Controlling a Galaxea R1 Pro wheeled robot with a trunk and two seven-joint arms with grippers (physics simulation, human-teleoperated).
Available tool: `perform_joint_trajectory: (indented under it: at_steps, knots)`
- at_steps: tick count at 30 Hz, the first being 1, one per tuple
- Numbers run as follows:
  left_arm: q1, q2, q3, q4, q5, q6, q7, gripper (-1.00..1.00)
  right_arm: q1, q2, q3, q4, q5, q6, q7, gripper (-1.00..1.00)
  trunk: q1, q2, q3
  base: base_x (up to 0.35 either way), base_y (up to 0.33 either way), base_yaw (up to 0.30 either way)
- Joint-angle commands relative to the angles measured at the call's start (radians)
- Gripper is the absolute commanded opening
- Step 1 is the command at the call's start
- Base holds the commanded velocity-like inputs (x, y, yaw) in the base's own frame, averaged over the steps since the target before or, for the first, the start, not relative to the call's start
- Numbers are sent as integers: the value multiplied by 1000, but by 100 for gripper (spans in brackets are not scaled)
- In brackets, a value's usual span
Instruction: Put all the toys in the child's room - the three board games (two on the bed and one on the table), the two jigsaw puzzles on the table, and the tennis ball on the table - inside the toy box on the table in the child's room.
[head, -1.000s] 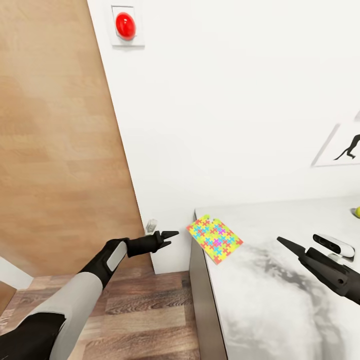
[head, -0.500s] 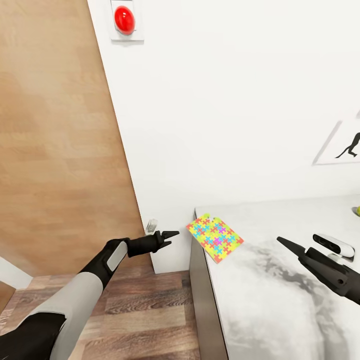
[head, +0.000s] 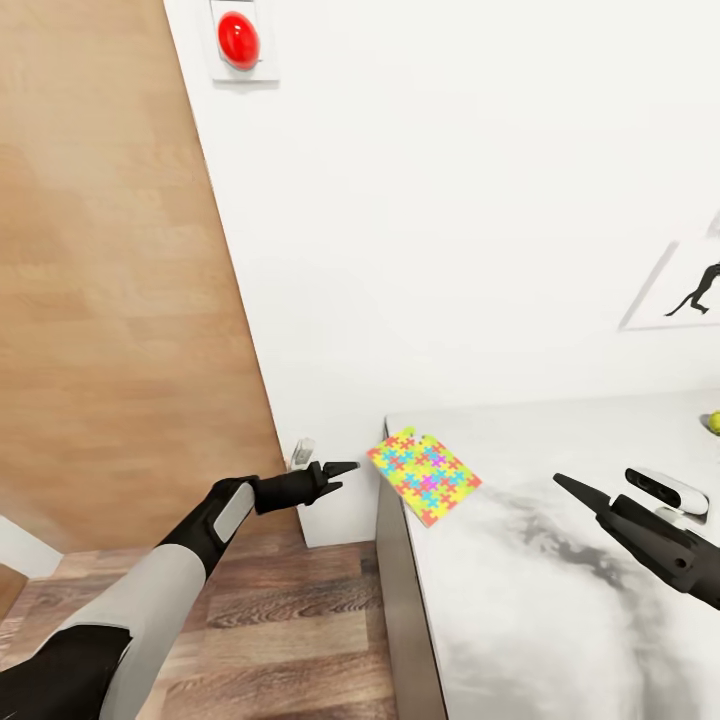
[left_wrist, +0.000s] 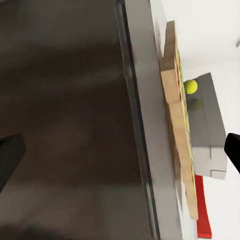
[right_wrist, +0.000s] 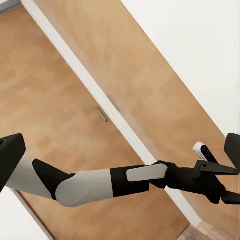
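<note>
**Both claws empty at the bench corner, jigsaw box within reach**

The left claw (head: 335, 470) sits low in the left-centre of the head view, out over the wood floor (head: 290, 610) beside the end of the bench (head: 560, 620). It holds nothing; its fingers look drawn nearly together there, though in its own wrist view the dark fingertips stand at opposite edges of the frame, so I judge it open. The right claw (head: 580, 490) enters from the right edge, hovering above the bench top, also empty; its fingertips sit wide apart in the right wrist view, so it too reads as open.

Just past the left claw, the jigsaw puzzle (head: 424, 476) lies flat at the far-left corner of the bench, one corner at or just over the edge. The left wrist view shows its edge (left_wrist: 179, 150): thin, cardboard-brown, possibly two boxes stacked. Beyond it stand the tennis ball (left_wrist: 190, 86), the grey toy box (left_wrist: 207, 130) and a red box (left_wrist: 202, 207). In the head view the ball (head: 713, 423) peeps in at the right edge.

The puzzle box looks light, stiff and smooth-faced. Lying flat, it offers little to pinch from above; the corner by the bench edge seems the best hold, fingers closing across its thin side. The ball will likely roll if nudged.
</note>
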Motion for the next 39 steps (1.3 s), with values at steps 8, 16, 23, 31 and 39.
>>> perform_joint_trajectory:
  at_steps: [8,16,23,31,39]
  knots:
    - [-1,0,-2,-1,6,6,0,100,0,0,0,0,-1,10,3,100,0,0,-1,0,-88,0]
    - [-1,0,-2,-1,6,6,0,100,0,0,0,0,-1,10,3,100,0,0,-1,0,-18,0]
    - [-1,-1,-2,-1,6,6,0,100,0,0,0,0,-2,9,3,100,0,0,-1,0,-168,0]
    - [-1,-1,-3,-2,6,6,0,100,0,0,0,0,-2,9,3,100,0,0,-1,0,-104,0]
    - [-1,2,-2,-3,6,6,-1,100,0,0,0,0,-1,9,3,100,0,0,-1,0,-13,0]
